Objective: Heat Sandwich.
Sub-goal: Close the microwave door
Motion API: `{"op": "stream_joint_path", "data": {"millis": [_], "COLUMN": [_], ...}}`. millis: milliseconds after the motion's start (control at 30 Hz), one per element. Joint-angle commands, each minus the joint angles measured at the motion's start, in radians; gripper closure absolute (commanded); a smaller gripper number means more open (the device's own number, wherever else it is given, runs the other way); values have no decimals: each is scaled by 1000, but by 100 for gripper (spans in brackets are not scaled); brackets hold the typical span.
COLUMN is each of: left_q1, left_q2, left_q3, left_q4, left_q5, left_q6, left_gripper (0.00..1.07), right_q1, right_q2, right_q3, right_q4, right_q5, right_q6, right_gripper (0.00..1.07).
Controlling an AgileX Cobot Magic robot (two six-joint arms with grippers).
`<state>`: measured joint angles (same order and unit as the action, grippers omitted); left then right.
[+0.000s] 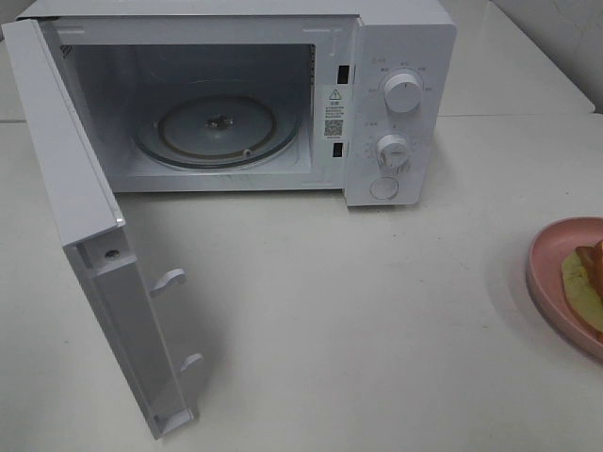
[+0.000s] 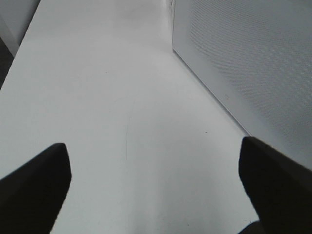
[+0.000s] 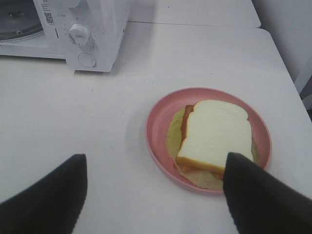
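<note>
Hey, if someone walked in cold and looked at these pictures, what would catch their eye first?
The white microwave at the back of the table, its door swung wide open on the left and the glass turntable bare. Then the pink plate off to the right, holding the sandwich, with the open right gripper above it.

Neither arm shows in the high view. The left gripper (image 2: 153,187) hangs with its jaws spread wide, nothing between them. The right gripper (image 3: 156,195) likewise has its jaws wide apart, gripping nothing.
</note>
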<state>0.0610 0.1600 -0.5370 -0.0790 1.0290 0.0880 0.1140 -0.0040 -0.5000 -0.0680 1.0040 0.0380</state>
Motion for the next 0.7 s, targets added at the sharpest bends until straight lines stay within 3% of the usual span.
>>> {"op": "stream_joint_path", "data": {"millis": [33,300,333,433,467,500,533,700], "left_q1": [-2,-2,-2,-2,-2,-2,-2,-2], "left_q2": [83,306,306,403,403,446,464,564], "left_q3": [-9,0,0,0,0,0,0,15], "left_q4": [13,14,14,7,7,7,7,7], "left_q5": [-51,-227,-227,-306,-306,-339,-358,-501], "left_q6": [-7,-5,-5,-9,-9,-9,-9,-7], "left_gripper": [28,58,58,83,83,99,104,107], "right_q1": [-8,-8,-8,-8,-8,-8,-8,-8], "right_q2": [-26,-26,-26,-26,-26,-26,-26,-26], "right_q3": [2,2,2,2,2,2,2,2], "right_q4": [1,1,1,1,1,1,1,1], "right_q5": [-5,-5,-5,-5,-5,-5,-5,-5], "right_q6": [-2,-2,-2,-2,-2,-2,-2,-2], "right_gripper": [32,32,32,32,32,32,32,32]}}
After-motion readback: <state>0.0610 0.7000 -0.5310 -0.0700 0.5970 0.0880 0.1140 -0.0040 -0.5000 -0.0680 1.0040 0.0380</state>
